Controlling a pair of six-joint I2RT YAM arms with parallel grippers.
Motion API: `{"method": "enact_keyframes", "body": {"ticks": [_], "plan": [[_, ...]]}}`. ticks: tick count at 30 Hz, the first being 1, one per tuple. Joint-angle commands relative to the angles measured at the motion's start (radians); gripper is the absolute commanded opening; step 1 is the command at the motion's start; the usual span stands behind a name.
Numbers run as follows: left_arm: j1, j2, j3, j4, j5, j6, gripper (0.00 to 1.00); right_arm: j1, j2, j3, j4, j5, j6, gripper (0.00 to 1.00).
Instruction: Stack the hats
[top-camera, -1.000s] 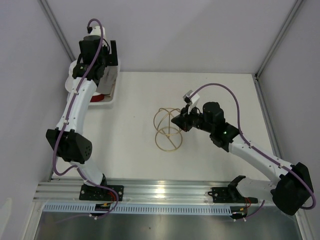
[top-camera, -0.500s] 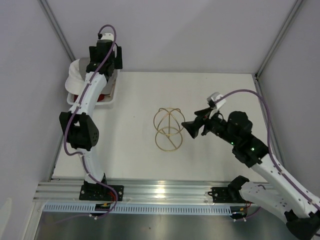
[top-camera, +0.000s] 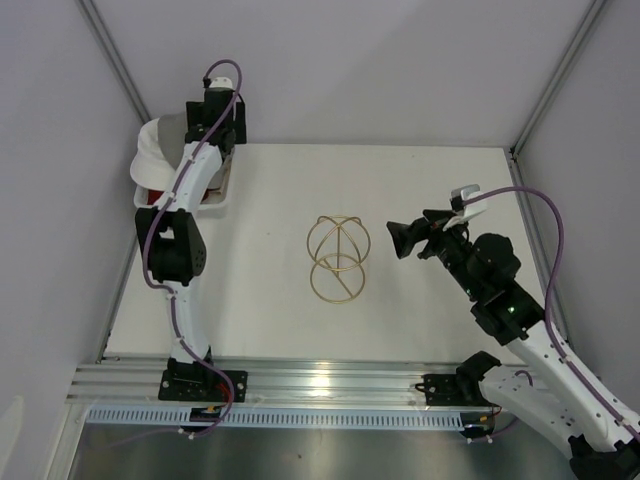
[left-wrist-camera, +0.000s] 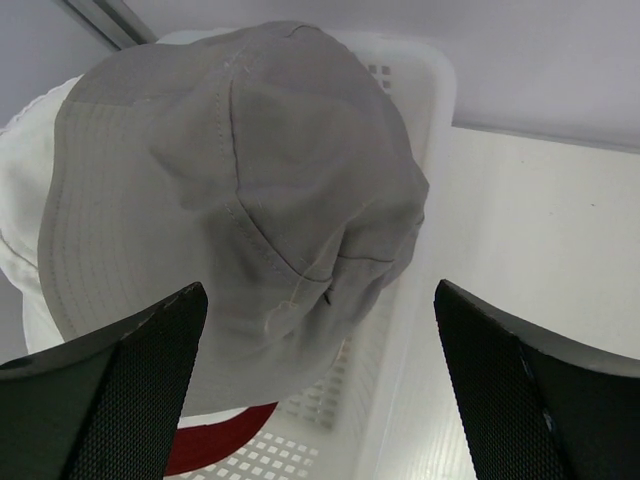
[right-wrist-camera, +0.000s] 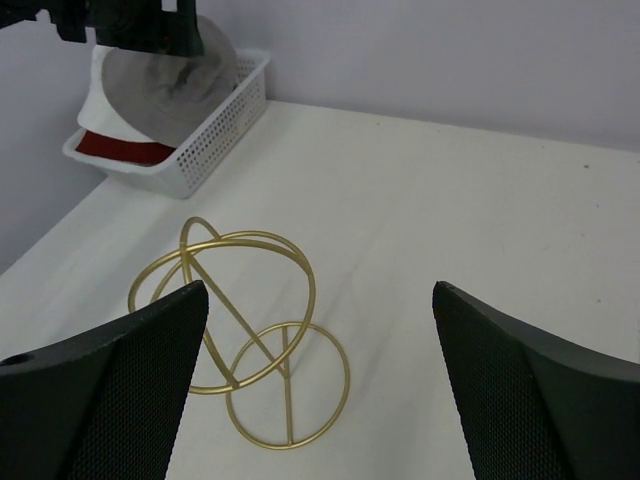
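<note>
Three hats lie piled in the white mesh basket (left-wrist-camera: 432, 95) at the table's back left. The grey hat (left-wrist-camera: 230, 170) is on top, the white hat (left-wrist-camera: 20, 210) is under it, and a dark red hat (left-wrist-camera: 210, 448) shows at the bottom. My left gripper (left-wrist-camera: 320, 300) hangs open just above the grey hat and touches nothing. From above, the left gripper (top-camera: 205, 135) hides part of the pile, beside the white hat (top-camera: 150, 155). My right gripper (top-camera: 400, 240) is open and empty, right of the gold wire stand (top-camera: 338, 258).
The gold wire stand (right-wrist-camera: 240, 330) stands mid-table, in front of my right gripper (right-wrist-camera: 318, 300). The basket (right-wrist-camera: 215, 140) with the grey hat (right-wrist-camera: 165, 85) sits against the left wall. Enclosure walls run close along the back and both sides.
My right gripper has opened and drawn back to the right, away from the gold stand. My left arm has come down lower over the basket.
</note>
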Motion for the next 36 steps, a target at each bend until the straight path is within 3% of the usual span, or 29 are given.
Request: {"method": "enact_keyframes", "body": {"ticks": [1,5,10,12,15,16,18,19,22,27,31,36], "plan": [[0.025,0.021,0.063,0.045,-0.029,0.024,0.97,-0.004,0.012,-0.031,0.132,0.099,0.043,0.97],[0.037,0.046,0.075,0.065,-0.034,0.056,0.95,-0.004,0.029,-0.068,0.196,0.202,0.06,0.99],[0.041,0.07,0.083,0.081,-0.034,0.064,0.75,-0.008,0.046,-0.058,0.166,0.311,0.064,0.99],[0.041,0.073,0.088,0.078,-0.024,0.064,0.74,-0.014,0.045,-0.059,0.161,0.331,0.07,0.99],[0.041,0.077,0.091,0.073,-0.028,0.058,0.65,-0.028,0.042,-0.058,0.155,0.334,0.078,0.99],[0.042,0.077,0.094,0.072,-0.024,0.058,0.54,-0.036,0.042,-0.058,0.155,0.337,0.083,0.99],[0.041,0.075,0.097,0.065,-0.031,0.055,0.42,-0.045,0.038,-0.058,0.156,0.337,0.086,0.99],[0.041,0.072,0.098,0.062,-0.035,0.053,0.25,-0.053,0.038,-0.058,0.156,0.334,0.093,0.99],[0.041,0.046,0.103,0.05,-0.047,0.041,0.01,-0.065,0.038,-0.058,0.159,0.314,0.109,0.99],[0.041,-0.061,0.118,-0.03,0.063,-0.037,0.01,-0.109,0.072,-0.027,0.129,0.291,0.155,0.99],[0.038,-0.231,0.108,-0.062,0.321,-0.131,0.01,-0.181,0.123,0.017,0.119,0.227,0.198,0.99],[-0.007,-0.399,0.037,-0.038,0.514,-0.227,0.01,-0.264,0.204,0.098,0.109,0.069,0.225,0.99]]}}
